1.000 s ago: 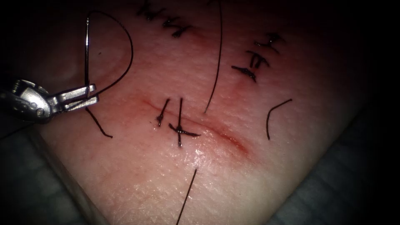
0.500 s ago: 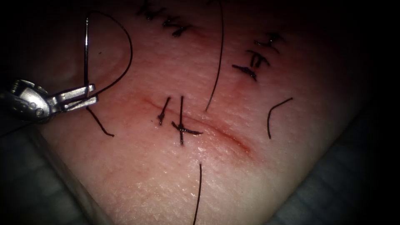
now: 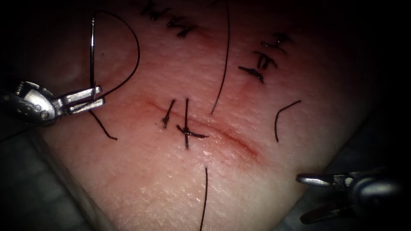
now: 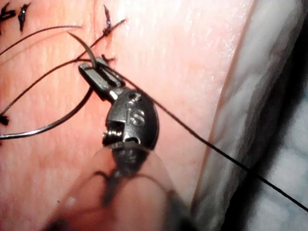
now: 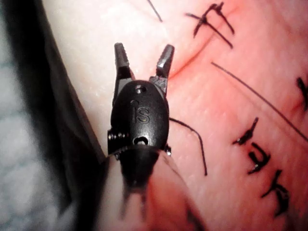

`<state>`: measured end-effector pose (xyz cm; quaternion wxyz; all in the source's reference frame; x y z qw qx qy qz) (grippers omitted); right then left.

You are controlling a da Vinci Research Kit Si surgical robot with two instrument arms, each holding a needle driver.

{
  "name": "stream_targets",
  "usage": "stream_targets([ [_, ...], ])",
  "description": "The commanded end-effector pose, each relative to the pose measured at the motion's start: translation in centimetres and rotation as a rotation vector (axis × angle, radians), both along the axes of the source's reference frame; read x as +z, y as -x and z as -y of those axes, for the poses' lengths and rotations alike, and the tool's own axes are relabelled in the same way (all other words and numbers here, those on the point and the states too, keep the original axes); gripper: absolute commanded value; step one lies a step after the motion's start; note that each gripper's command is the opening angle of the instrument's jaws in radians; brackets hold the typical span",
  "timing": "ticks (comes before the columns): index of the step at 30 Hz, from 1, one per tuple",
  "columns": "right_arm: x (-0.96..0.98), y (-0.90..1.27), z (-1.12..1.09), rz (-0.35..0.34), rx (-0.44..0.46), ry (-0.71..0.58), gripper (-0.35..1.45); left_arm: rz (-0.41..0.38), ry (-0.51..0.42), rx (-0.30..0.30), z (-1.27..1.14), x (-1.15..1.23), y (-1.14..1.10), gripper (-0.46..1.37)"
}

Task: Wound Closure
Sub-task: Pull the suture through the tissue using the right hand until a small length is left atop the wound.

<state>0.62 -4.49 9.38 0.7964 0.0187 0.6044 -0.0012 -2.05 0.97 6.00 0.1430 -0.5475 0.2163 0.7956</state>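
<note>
Two stitches [image 3: 185, 130] already cross the cut [image 3: 222, 136]; its right stretch lies unstitched. Left of it, the left tool [image 3: 96, 97] has its fingers closed on the needle [image 3: 91, 55], clear of the tissue [image 3: 150, 179]; the right tool [image 3: 306, 199] gapes empty.

Dim, dark vignetted edges — central glare

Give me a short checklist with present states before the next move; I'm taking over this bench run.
1. Needle held: ok, the left tool has its jaws shut on it near one end of its curve.
2. Needle out of the tissue: ok, it stands left of the cut.
3. Right tool free: ok, jaws open, holding nothing.
4. Thread trailing from the needle: ok, it loops back past the left tool.
5. Stitch knots secure: cannot tell.
</note>
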Motion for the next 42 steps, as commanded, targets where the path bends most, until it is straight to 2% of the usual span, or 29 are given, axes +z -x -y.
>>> stream_targets([
  [1,0.08,-0.03,-0.02,0.002,-0.005,0.003,1.36,0.000,-0.003,0.010,-0.01,-0.01,-0.01,-0.35],
  [5,0.42,-0.18,-0.05,0.013,0.004,0.022,1.35,-0.002,0.007,0.016,-0.03,0.00,-0.01,-0.35],
  [8,0.58,-0.29,0.01,0.021,0.015,0.019,1.34,-0.004,0.012,0.018,-0.04,0.02,0.00,-0.35],
  [12,0.72,-0.46,0.14,0.065,0.002,0.003,1.27,-0.008,0.020,0.019,-0.04,0.06,0.03,-0.35],
  [18,0.83,-0.66,0.25,0.073,0.002,-0.009,1.25,-0.050,0.075,0.023,-0.05,0.09,0.06,-0.35],
  [25,0.89,-0.81,0.26,0.078,0.010,-0.005,1.20,-0.098,0.127,0.023,-0.05,0.09,0.11,-0.35],
  [35,1.06,-1.13,0.37,0.085,-0.003,0.007,1.20,-0.146,0.158,0.036,-0.02,0.09,0.20,-0.35],
  [42,1.17,-1.32,0.44,0.088,-0.012,0.014,1.17,-0.150,0.160,0.037,0.03,0.11,0.21,-0.35],
])
